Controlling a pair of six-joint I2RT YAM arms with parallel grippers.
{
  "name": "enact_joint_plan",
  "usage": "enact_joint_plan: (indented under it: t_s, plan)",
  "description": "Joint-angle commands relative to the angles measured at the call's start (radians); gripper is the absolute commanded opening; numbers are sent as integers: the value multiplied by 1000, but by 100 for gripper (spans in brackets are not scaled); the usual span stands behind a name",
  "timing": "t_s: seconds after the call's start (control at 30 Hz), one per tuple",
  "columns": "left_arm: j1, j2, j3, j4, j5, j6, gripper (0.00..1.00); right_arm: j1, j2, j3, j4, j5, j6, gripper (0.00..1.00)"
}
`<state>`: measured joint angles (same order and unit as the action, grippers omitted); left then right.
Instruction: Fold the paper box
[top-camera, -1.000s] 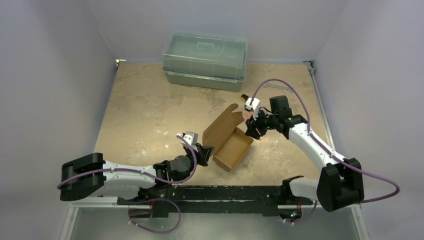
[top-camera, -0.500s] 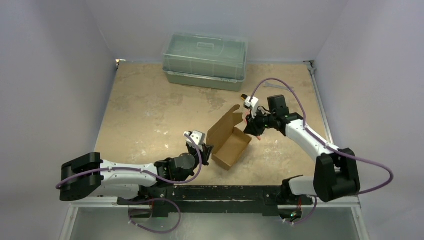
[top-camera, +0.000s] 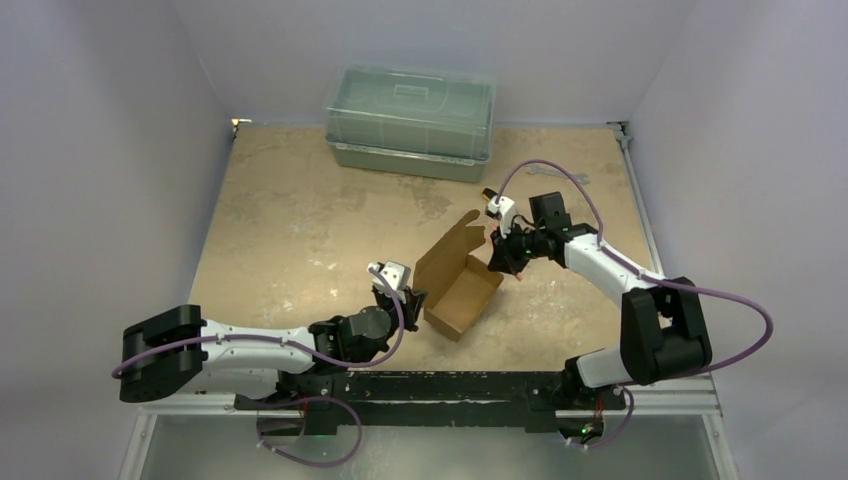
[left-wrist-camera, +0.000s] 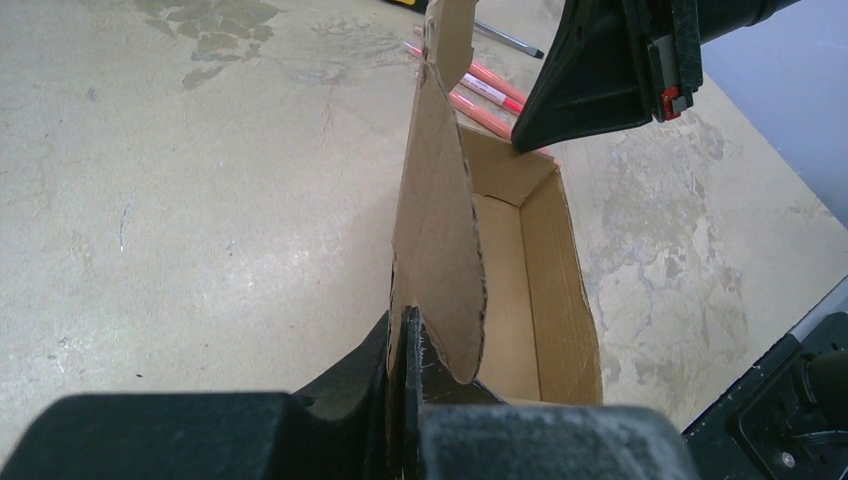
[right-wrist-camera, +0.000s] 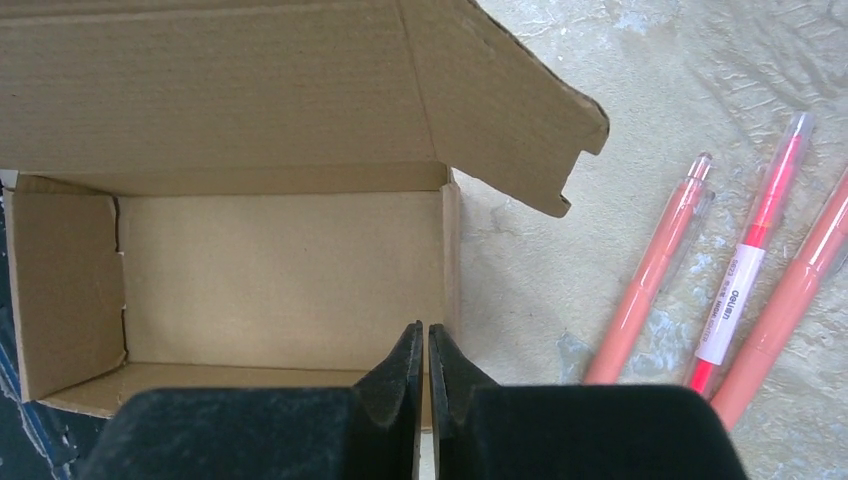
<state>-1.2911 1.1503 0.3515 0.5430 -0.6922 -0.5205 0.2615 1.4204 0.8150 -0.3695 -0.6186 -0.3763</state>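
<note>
My left tool (top-camera: 408, 297) reaches in from 7 o'clock and is clamped tight on the near edge of the paper box (top-camera: 455, 285), pinching its tall lid flap (left-wrist-camera: 437, 230), which stands upright. The box is brown cardboard and lies open-topped just toward 5 o'clock of the centre of the mottled tan surface (top-camera: 290, 220). Its long axis runs from 8 to 2 o'clock. At 12 o'clock, against the back wall, sits a lidded green-grey plastic container (top-camera: 410, 120). My right tool (top-camera: 497, 262) is at the box's 2 o'clock end, fingers pressed almost together over the end wall. I cannot tell whether cardboard is caught between them. Three orange-pink pens (right-wrist-camera: 740, 290) lie on the surface at 3 o'clock of the box in the right wrist view.
</note>
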Motion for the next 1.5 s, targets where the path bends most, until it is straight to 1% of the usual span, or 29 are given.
enact_joint_plan:
  t_s: [0.0,0.2,0.27,0.33,0.4,0.47,0.63,0.73,0.8,0.83,0.9,1.0,1.13,1.23,1.37,1.47]
  plan:
    - [-4,3,5,43,9,-20,0,-1,11,24,25,17,3,4]
    - [-4,-1,6,45,11,-19,0,14,30,33,6,37,-14,0]
    - [-4,0,7,44,14,-17,0,16,31,33,1,42,-17,0]
    - [-5,2,11,41,12,-12,0,16,29,37,-4,39,-24,3]
    - [-5,1,16,30,9,-4,0,16,12,48,-18,2,-36,8]
    - [-4,-3,21,18,5,8,0,16,-31,57,-40,-2,-69,12]
    - [-5,-13,38,-9,14,65,0,9,-212,46,-100,-20,-211,28]
    - [-4,-15,43,12,32,134,0,-5,-327,18,-65,-54,-220,35]
    - [-4,-17,47,27,46,187,0,-9,-360,-1,-30,-83,-226,44]
    - [-4,-18,48,38,51,212,0,-11,-358,-10,-20,-104,-248,52]
    - [-4,-20,49,59,49,256,0,-11,-327,-36,-5,-147,-306,60]
    - [-4,-24,46,98,36,299,0,-10,-260,-19,7,-173,-319,62]
    - [-4,-41,29,154,25,302,0,-10,-240,2,68,-169,-332,62]
    - [-4,-60,16,173,21,288,0,-10,-216,-2,137,-170,-285,63]
    - [-4,-85,-10,200,40,265,0,-15,-217,-36,143,-198,-272,62]
    - [-4,-86,-26,210,38,246,0,-25,-221,-58,193,-209,-215,62]
